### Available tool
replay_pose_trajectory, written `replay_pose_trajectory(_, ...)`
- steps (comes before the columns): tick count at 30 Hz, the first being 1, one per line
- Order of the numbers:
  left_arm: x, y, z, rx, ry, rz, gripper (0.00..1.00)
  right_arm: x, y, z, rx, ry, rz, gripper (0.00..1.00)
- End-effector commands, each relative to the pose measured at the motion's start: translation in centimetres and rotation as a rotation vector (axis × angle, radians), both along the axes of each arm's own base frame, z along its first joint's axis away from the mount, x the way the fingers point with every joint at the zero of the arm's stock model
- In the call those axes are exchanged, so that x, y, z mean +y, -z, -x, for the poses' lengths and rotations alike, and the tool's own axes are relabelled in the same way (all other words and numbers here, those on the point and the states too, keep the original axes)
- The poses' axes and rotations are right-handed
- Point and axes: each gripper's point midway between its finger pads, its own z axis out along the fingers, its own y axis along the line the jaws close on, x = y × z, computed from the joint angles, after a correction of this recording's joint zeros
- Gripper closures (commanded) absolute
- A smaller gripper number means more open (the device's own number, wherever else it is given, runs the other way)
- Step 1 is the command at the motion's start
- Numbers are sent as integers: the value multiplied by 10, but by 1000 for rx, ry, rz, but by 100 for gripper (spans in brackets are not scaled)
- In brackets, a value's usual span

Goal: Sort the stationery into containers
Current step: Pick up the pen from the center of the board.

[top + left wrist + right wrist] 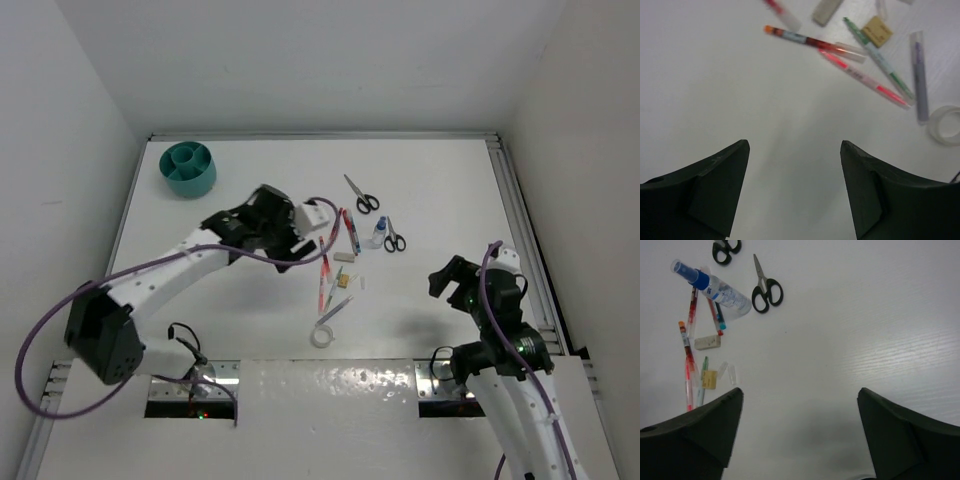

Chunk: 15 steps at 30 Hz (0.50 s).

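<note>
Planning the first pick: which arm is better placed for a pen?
Left, likely: left gripper hangs open beside the pens; teal cup is on that side; right gripper is farther off.

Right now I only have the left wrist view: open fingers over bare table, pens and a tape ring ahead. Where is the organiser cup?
Observer: The teal cup stands at the far left corner of the table, apart from the pile.
Operator: Anything in it?
Observer: From the top view, no items show in its compartments.
Operator: Any scissors around?
Observer: Two. The far scissors lie alone, and the near scissors lie beside a bottle that stands upright.
</note>
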Motion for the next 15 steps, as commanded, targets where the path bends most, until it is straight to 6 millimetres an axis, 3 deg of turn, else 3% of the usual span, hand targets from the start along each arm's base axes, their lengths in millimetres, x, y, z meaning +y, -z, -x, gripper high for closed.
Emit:
replay_pose_trajectory(1, -40, 6, 15, 21, 17, -49, 29, -4, -3, -14, -45, 24, 20, 16)
replay_pose_trajectory(3, -56, 17, 24, 47, 15, -51, 30, -4, 4, -15, -30, 28, 18, 30)
replay_pose_trajectory(4, -71, 27, 35, 72, 29, -50, 35, -4, 13, -14, -3, 37, 12, 44)
replay_pose_trajectory(7, -93, 43, 49, 71, 27, -56, 48, -2, 22, -13, 29, 44, -5, 58)
replay_pose_trajectory(12, -117, 58, 66, 83, 32, -17, 47, -4, 24, -11, 48, 53, 0, 54)
replay_pose_trajectory(15, -121, 68, 65, 112, -22, 3, 45, -5, 24, -10, 36, 54, 2, 53)
